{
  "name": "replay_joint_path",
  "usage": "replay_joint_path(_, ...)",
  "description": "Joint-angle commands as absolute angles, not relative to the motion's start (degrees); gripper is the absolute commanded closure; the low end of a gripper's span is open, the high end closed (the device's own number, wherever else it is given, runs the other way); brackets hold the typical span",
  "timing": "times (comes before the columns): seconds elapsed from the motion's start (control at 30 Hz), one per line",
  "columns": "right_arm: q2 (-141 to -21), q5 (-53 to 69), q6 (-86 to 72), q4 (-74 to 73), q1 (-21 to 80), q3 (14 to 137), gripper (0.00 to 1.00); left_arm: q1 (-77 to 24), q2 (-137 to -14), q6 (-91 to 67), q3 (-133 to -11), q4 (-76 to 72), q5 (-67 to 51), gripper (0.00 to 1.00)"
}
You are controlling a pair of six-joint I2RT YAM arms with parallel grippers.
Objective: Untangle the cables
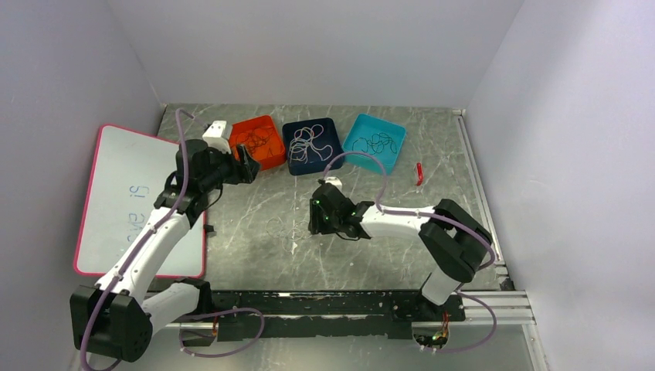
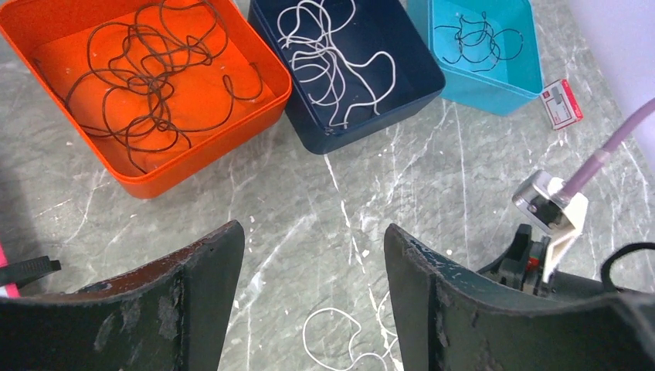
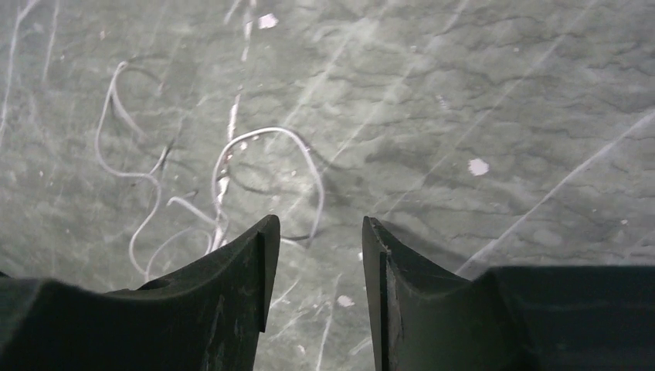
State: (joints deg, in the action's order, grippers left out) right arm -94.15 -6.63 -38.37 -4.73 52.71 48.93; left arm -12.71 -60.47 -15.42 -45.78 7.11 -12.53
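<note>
The dark blue tray stands in the middle of a row of three and holds a white cable in loose curls. Just beside it on the left, the orange tray holds a brownish cable heaped in many loops. On the dark blue tray's right, the teal tray holds a small black cable. A red-and-white tag lies beyond the teal tray, further from the dark blue one.

A loose white cable lies curled on the table, on the near side of the dark blue tray. The right gripper hovers at this cable's edge, jaws partly apart and gripping nothing. The left gripper hangs in front of the orange tray, jaws wide and empty.
</note>
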Motion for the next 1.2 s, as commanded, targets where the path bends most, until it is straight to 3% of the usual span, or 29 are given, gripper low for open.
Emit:
replay_joint_path(0.0, -95.1, -4.8, -41.1, 0.7, 49.3, 47.0, 0.54, -13.0, -60.7, -16.9, -47.0, 4.0, -15.1, 0.29)
replay_joint_path(0.57, -99.0, 4.5, -39.9, 5.6, 47.6, 46.7, 0.62, -13.0, -62.1, -16.8, -47.6, 4.6, -15.0, 0.29)
replay_joint_path(0.87, -99.2, 5.4, -39.3, 4.4, 47.6, 47.2, 0.73, -13.0, -62.5, -16.2, -47.9, 4.7, -15.9, 0.29)
replay_joint_path(1.17, -97.2, 5.4, -38.0, 1.8, 47.6, 47.3, 0.73, -13.0, -63.2, -15.7, -47.8, 4.1, -16.5, 0.28)
